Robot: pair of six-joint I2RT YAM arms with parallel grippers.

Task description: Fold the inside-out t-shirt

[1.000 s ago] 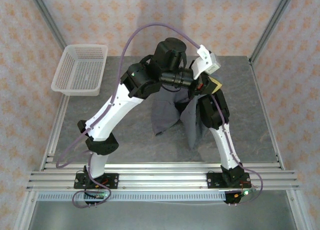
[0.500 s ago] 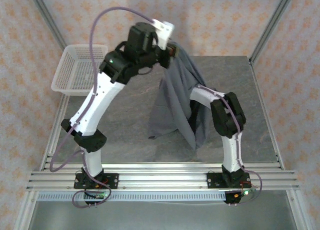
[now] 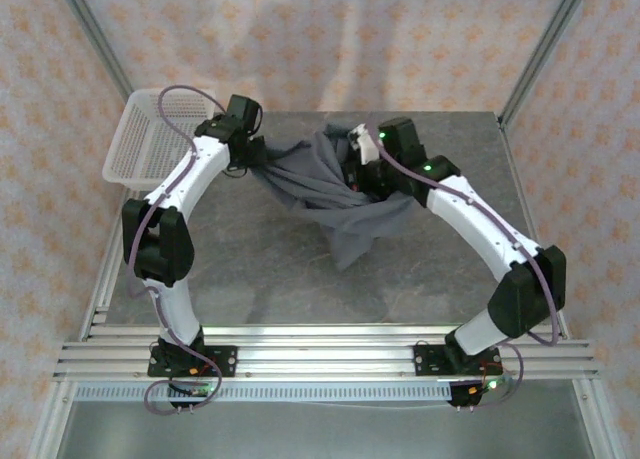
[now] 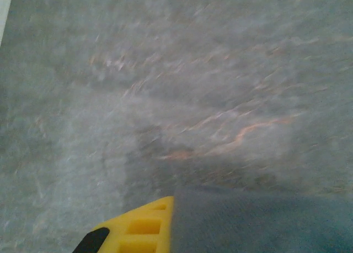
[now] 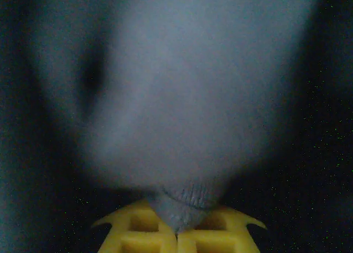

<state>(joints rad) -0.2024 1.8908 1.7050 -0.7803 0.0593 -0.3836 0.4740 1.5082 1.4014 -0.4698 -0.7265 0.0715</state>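
From above, the left hand and right hand each grip an edge of the inside-out t-shirt. It hangs stretched between them over the far half of the worktop with its lower folds sagging down, probably to spread it flat for folding. The blurred left wrist view shows grey cloth across one yellow finger, suggesting a closed grip. The right wrist view shows two yellow fingertips pinched shut on a bunch of cloth.

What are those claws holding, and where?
The dark slate-grey cloth t-shirt: left gripper grips an edge, right gripper pinches a bunched ribbed fold.
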